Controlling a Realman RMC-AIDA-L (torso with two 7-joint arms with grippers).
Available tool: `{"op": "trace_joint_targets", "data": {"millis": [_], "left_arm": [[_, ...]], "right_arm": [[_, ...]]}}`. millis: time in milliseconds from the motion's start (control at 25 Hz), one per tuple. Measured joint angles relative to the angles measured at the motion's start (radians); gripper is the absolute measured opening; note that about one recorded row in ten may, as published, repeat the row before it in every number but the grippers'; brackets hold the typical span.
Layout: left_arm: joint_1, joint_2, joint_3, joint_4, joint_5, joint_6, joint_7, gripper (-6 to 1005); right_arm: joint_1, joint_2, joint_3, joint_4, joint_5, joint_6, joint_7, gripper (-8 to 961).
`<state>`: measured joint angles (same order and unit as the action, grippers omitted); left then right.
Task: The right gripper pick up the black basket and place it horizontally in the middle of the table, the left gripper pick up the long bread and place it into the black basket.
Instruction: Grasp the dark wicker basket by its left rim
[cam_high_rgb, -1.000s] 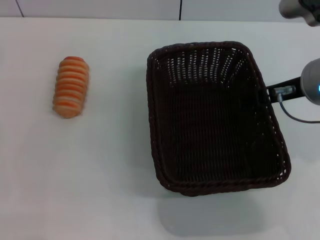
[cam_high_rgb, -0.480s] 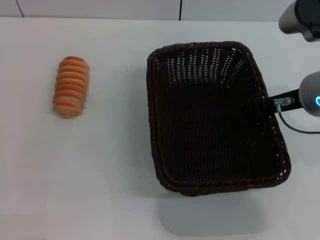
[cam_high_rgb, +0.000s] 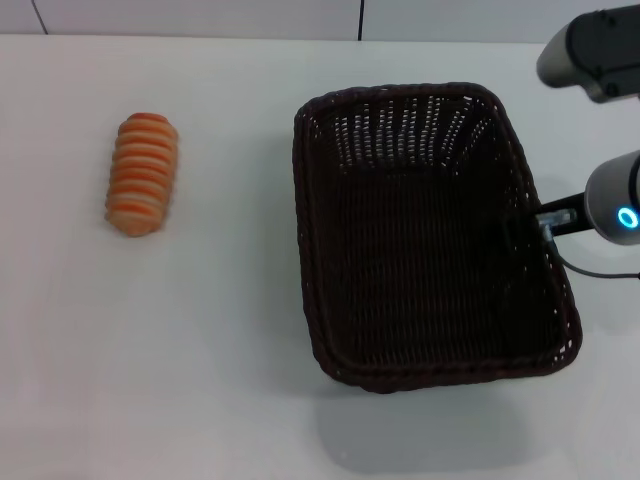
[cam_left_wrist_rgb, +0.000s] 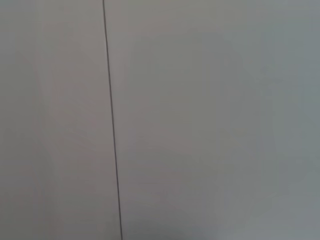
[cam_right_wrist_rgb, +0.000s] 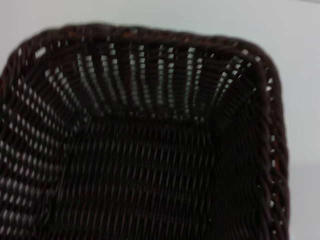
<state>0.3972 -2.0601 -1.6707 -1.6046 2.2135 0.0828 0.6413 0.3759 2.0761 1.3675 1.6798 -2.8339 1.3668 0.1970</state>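
Note:
The black basket (cam_high_rgb: 420, 250) stands empty on the white table (cam_high_rgb: 150, 350), right of the middle, its long side running away from me. My right gripper (cam_high_rgb: 535, 222) is at the middle of the basket's right rim, touching or overlapping it. The right wrist view looks down into the basket (cam_right_wrist_rgb: 150, 165) from close above its rim. The long bread (cam_high_rgb: 142, 172) lies on the table at the far left, well apart from the basket. My left gripper is out of view; its wrist view shows only a plain white surface with a thin dark line (cam_left_wrist_rgb: 112, 130).
The right arm's grey upper body (cam_high_rgb: 595, 50) hangs over the table's far right corner, and a thin cable (cam_high_rgb: 590, 268) loops beside the basket's right side. A white wall with a seam (cam_high_rgb: 361, 18) runs behind the table.
My right gripper has moved down a little at the basket's right rim. The basket and the bread have not moved.

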Motion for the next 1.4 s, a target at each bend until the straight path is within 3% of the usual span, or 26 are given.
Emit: {"op": "trace_joint_targets", "data": {"millis": [120, 280, 760, 920, 1200, 1240, 1320, 1360, 1400], "left_arm": [[0.004, 0.000, 0.001, 0.000, 0.000, 0.000, 0.000, 814], [0.012, 0.000, 0.002, -0.003, 0.000, 0.000, 0.000, 814], [0.027, -0.003, 0.002, -0.020, 0.000, 0.000, 0.000, 814], [0.026, -0.003, 0.002, -0.026, 0.000, 0.000, 0.000, 814], [0.026, -0.004, 0.003, -0.050, 0.000, -0.031, 0.000, 814], [0.028, -0.004, 0.003, -0.057, -0.001, -0.039, 0.000, 814], [0.028, -0.004, 0.003, -0.061, -0.002, -0.043, 0.000, 814], [0.031, -0.005, 0.003, -0.073, -0.003, -0.051, 0.000, 814], [0.031, -0.005, 0.003, -0.073, -0.003, -0.051, 0.000, 814]], "right_arm": [[-0.001, 0.001, -0.014, -0.005, -0.006, -0.007, -0.020, 707], [-0.015, 0.000, -0.049, 0.022, -0.043, -0.031, -0.044, 507], [-0.055, 0.000, -0.035, 0.070, -0.050, -0.103, -0.221, 204], [-0.082, 0.000, -0.006, 0.090, -0.022, -0.141, -0.322, 199], [-0.094, -0.002, 0.172, 0.050, 0.279, -0.198, -0.647, 191], [-0.079, -0.003, 0.233, 0.020, 0.377, -0.177, -0.770, 190], [-0.068, -0.004, 0.271, 0.002, 0.426, -0.161, -0.831, 188], [-0.046, -0.005, 0.351, -0.040, 0.518, -0.114, -0.935, 187], [-0.046, -0.005, 0.351, -0.040, 0.518, -0.114, -0.935, 185]]}}
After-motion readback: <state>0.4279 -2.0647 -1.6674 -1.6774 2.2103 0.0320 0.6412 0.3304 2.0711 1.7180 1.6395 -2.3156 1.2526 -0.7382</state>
